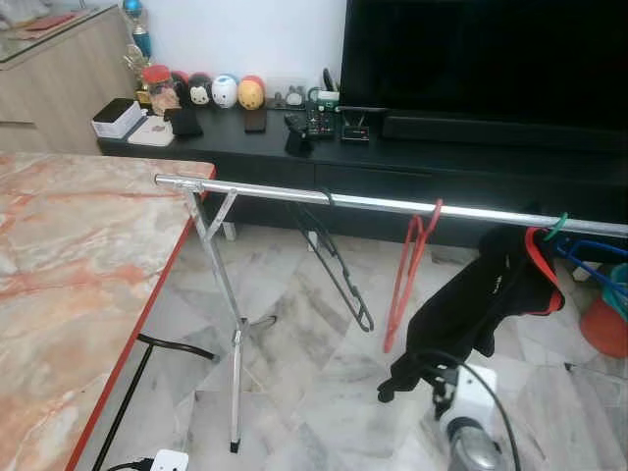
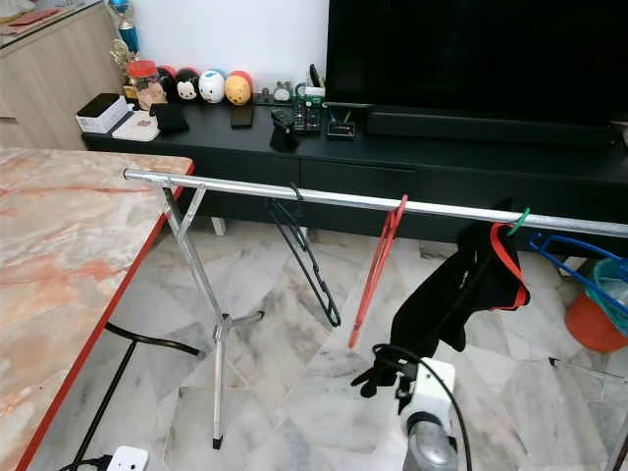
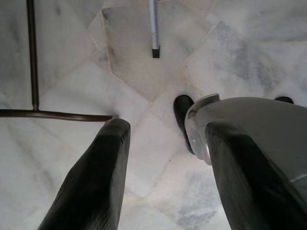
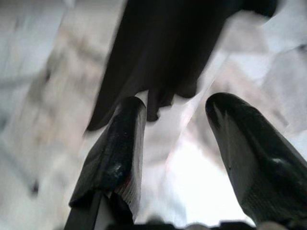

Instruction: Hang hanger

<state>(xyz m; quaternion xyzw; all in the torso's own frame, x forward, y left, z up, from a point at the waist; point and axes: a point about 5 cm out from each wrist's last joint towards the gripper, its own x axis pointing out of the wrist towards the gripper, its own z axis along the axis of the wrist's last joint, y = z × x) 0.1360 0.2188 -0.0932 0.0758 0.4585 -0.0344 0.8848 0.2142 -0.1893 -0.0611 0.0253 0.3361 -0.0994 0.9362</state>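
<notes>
Hangers already sit on the drying rack's chrome rail [image 1: 294, 195]: a black hanger [image 1: 339, 267] near the middle, a red hanger [image 1: 407, 275] just beside it, both dangling at a slant by their hooks, and further toward your right a green hanger carrying a black garment [image 1: 476, 299], which droops low off one side, likely because the cloth is bunched unevenly. A blue hanger [image 1: 594, 257] follows along the same rail. Your right gripper [image 4: 175, 143] is empty, fingers spread wide, pointing at the hem of the black garment from below; the view is blurred, so treat the gap to the cloth as uncertain. Your right wrist [image 1: 469, 412] shows low in the head views, under the garment. Your left gripper [image 3: 165, 163] hangs idle over the marble floor [image 3: 144, 72], fingers apart and holding nothing, with a rack foot [image 3: 155, 48] ahead of it. Judged from this, the hang looks done or nearly so, as neither gripper holds a hanger. Left of the rack stands a marble-topped table [image 1: 69, 275] with a red edge; behind it a black TV console [image 1: 442, 157] bearing toys and remotes. An orange bucket [image 1: 606, 329] sits at the far right; its contents can't be made out.
</notes>
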